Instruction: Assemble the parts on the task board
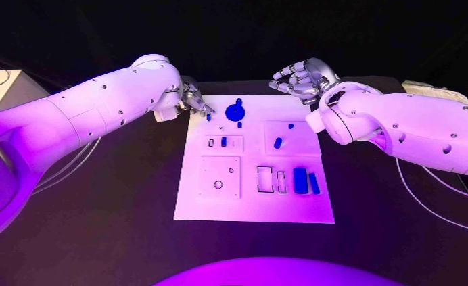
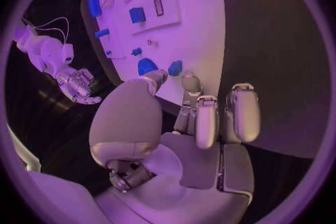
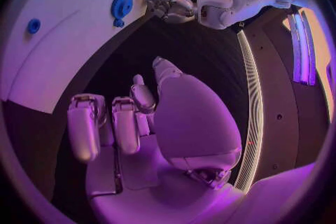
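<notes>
The white task board (image 1: 253,195) lies in the middle of the black table. A round blue gear (image 1: 235,111) stands near its far edge, with a small blue part (image 1: 239,125) just in front of it. More blue parts sit lower down: one in a left slot (image 1: 223,141), two in the right panel (image 1: 278,143), and two bars (image 1: 300,180) at the near right. My left hand (image 1: 190,100) hovers at the board's far left corner beside a small blue part (image 1: 207,117), holding nothing; its fingertips (image 2: 190,81) are close to that part (image 2: 175,68). My right hand (image 1: 304,78) is raised beyond the far right corner, fingers loosely bent and empty (image 3: 133,117).
A pale box (image 1: 17,88) stands at the table's far left, and a flat pale object (image 1: 429,90) lies at the far right. Thin cables (image 1: 429,195) trail under both arms. Bare black table (image 1: 107,218) flanks the board.
</notes>
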`<control>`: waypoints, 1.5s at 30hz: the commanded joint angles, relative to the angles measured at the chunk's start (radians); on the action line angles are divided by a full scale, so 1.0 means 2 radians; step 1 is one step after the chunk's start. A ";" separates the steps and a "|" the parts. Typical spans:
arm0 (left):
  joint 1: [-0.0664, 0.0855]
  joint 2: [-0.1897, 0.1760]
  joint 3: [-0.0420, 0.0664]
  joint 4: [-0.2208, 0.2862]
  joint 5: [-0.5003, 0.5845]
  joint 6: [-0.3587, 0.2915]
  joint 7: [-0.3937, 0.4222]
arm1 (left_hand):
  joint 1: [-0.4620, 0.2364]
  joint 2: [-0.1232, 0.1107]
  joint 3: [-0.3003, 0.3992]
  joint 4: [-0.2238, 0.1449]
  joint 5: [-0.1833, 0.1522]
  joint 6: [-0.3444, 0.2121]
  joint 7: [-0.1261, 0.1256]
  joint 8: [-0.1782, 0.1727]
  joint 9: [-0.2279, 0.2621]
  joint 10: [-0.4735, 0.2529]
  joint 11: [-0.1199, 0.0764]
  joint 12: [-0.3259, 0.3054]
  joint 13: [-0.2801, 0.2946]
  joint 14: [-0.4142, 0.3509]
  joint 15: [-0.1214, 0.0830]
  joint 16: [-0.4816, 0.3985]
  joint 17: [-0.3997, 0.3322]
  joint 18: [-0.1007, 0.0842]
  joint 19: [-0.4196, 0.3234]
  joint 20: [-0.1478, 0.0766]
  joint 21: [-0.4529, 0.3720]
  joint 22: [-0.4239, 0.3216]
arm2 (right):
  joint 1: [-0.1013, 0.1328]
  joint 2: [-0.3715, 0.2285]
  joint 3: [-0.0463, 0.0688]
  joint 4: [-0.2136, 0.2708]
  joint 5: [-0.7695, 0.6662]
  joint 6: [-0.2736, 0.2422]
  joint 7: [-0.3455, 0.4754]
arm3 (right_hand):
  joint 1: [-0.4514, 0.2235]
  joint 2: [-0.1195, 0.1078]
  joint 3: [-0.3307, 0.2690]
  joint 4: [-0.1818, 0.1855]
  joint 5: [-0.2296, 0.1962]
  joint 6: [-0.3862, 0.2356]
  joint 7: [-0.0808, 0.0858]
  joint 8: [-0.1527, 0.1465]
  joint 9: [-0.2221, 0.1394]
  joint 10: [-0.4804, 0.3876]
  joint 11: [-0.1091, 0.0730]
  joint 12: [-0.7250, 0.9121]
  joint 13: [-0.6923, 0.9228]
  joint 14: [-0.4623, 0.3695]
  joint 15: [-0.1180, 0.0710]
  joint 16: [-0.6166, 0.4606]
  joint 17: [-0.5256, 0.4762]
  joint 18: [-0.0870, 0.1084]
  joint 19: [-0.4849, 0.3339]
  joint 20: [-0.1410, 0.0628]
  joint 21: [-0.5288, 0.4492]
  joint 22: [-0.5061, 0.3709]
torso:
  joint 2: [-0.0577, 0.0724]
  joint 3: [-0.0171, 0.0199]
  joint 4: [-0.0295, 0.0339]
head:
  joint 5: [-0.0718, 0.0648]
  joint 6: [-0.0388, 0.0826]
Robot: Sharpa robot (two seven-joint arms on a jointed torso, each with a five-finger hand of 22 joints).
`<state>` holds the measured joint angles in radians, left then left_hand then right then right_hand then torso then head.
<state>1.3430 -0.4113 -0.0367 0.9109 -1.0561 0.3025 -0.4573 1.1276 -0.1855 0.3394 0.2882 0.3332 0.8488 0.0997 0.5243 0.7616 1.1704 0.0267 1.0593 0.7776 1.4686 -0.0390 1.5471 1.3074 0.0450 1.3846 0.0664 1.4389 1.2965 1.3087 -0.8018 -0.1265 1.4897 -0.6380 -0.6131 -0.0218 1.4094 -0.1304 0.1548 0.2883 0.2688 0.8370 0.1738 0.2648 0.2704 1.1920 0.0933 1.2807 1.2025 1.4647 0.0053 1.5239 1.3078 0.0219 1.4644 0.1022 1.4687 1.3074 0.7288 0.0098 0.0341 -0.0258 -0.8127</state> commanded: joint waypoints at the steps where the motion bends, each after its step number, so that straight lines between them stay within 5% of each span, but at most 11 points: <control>1: 0.000 0.001 0.000 0.002 0.004 0.014 0.008 | 0.006 0.001 0.001 -0.002 0.000 0.005 0.000 -0.002 -0.001 -0.003 -0.001 0.002 0.001 0.043 0.003 -0.001 0.112 0.010 0.001 0.002 -0.002 0.001 | 0.000 0.000 0.000 0.000 -0.005 0.006 0.004 | -0.005 0.001 0.004 0.000 -0.002 -0.003 0.001 0.000 -0.001 -0.004 -0.001 -0.001 -0.001 0.040 0.003 -0.003 0.079 0.003 0.033 0.003 -0.003 0.090 | 0.000 0.0001 -0.0003 | 0.000 0.000; 16: 0.000 0.000 0.000 0.007 0.011 0.017 0.009 | 0.018 0.007 0.004 -0.003 0.000 0.010 -0.002 -0.002 -0.004 -0.002 -0.003 0.004 0.001 0.044 0.001 0.001 0.114 0.010 0.002 0.001 -0.002 0.002 | 0.000 0.002 0.000 -0.001 -0.005 0.007 0.004 | -0.005 0.001 0.004 0.000 -0.002 -0.003 0.001 0.000 -0.001 -0.004 -0.001 -0.001 -0.001 0.040 0.003 -0.003 0.079 0.003 0.033 0.003 -0.003 0.090 | 0.001 0.0002 -0.0002 | 0.001 0.000; 27: 0.000 -0.001 0.000 0.008 0.020 0.022 0.010 | 0.071 0.032 0.041 -0.018 0.000 0.015 -0.009 0.003 -0.005 0.000 -0.009 0.003 -0.003 0.045 -0.004 0.002 0.116 0.009 0.003 -0.003 0.000 0.006 | 0.000 0.002 0.000 -0.002 -0.005 0.007 0.004 | -0.005 0.001 0.004 0.000 -0.002 -0.003 0.001 0.000 -0.001 -0.004 -0.001 -0.001 -0.001 0.040 0.003 -0.003 0.079 0.003 0.033 0.003 -0.003 0.090 | 0.000 0.0002 0.0002 | 0.001 -0.002; 36: 0.000 0.000 0.000 0.005 0.022 0.021 0.011 | 0.094 0.039 0.100 -0.043 -0.007 0.012 -0.011 0.020 0.009 0.004 -0.012 0.003 -0.006 0.046 -0.007 0.005 0.120 0.008 0.004 -0.005 0.001 0.009 | 0.000 0.002 0.000 -0.002 -0.005 0.007 0.004 | -0.006 0.000 0.008 -0.001 -0.002 -0.004 0.001 0.000 -0.001 -0.003 -0.001 0.000 -0.001 0.040 0.002 -0.003 0.078 0.002 0.033 0.003 -0.002 0.090 | 0.000 0.0004 -0.0005 | 0.000 -0.002; 45: 0.000 -0.009 0.000 0.019 0.043 0.005 0.012 | 0.070 0.026 0.188 -0.083 -0.010 0.007 -0.012 0.048 0.035 0.015 -0.013 0.009 -0.002 0.048 -0.008 0.007 0.123 0.007 0.008 -0.006 0.004 0.016 | 0.000 0.002 0.000 -0.003 -0.005 0.008 0.003 | -0.006 0.000 0.008 -0.001 -0.002 -0.004 0.001 0.000 -0.001 -0.003 -0.001 0.000 -0.001 0.039 0.002 -0.003 0.078 0.003 0.033 0.003 -0.003 0.090 | 0.000 0.0006 -0.0002 | 0.001 -0.002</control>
<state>1.3422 -0.4267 -0.0368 0.9402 -1.0072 0.3254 -0.4447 1.2798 -0.1293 0.5694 0.2660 0.3138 0.8700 0.0782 0.5795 0.7505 1.1944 -0.0002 1.0736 0.7726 1.4660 -0.0493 1.5561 1.3073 0.0451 1.3956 0.0554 1.4429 1.3080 1.3088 -0.7975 -0.1266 1.4834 -0.6389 -0.6121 -0.0219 1.4094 -0.1304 0.1672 0.2868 0.2690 0.8370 0.1738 0.2648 0.2692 1.1920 0.0933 1.2807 1.2026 1.4647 0.0053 1.5239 1.3075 0.0219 1.4644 0.1022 1.4687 1.3078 0.7285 0.0107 0.0334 -0.0247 -0.8171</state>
